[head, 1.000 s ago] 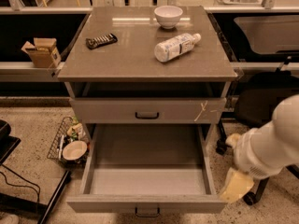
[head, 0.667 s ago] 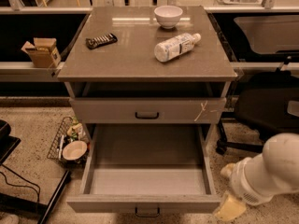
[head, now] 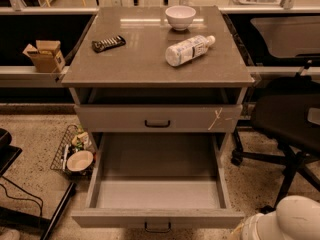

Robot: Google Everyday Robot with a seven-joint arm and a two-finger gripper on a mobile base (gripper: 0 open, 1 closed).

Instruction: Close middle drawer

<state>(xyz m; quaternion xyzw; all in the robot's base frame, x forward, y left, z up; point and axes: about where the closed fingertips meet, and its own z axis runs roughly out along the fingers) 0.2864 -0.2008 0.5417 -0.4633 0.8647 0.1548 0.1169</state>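
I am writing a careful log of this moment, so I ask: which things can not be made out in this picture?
All in the camera view:
The gripper: not in view; only a white arm link shows at bottom right, cut by the frame edge.
The gap above the upper drawer: too dark to see inside.
The label of the bottle: too small to read.
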